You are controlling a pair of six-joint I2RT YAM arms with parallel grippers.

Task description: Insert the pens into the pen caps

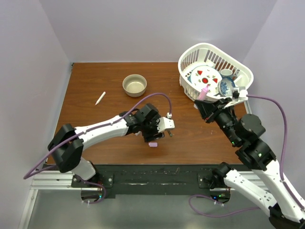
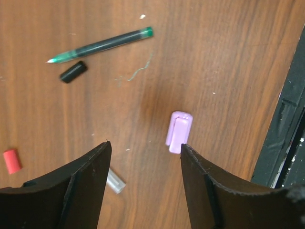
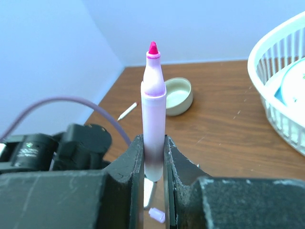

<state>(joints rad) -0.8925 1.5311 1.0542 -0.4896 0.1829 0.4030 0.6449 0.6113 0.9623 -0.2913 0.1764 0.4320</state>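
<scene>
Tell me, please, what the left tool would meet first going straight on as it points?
Probably the pink cap, lying on the table just ahead of the open left tool; depth is unclear, so possibly wood beside it.

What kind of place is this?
Probably a robot test booth: left arm and right arm bolted to a metal frame, plain walls around a wooden table, loose green pen and pink cap.

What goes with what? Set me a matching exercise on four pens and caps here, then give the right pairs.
1. pink marker
2. pink cap
3. green pen
4. white pen

A. lying beside the black cap
B. clamped upright in the right hand
C. lying left of the bowl in the top view
D. lying under the open left hand

Pairs: 1-B, 2-D, 3-A, 4-C.
</scene>
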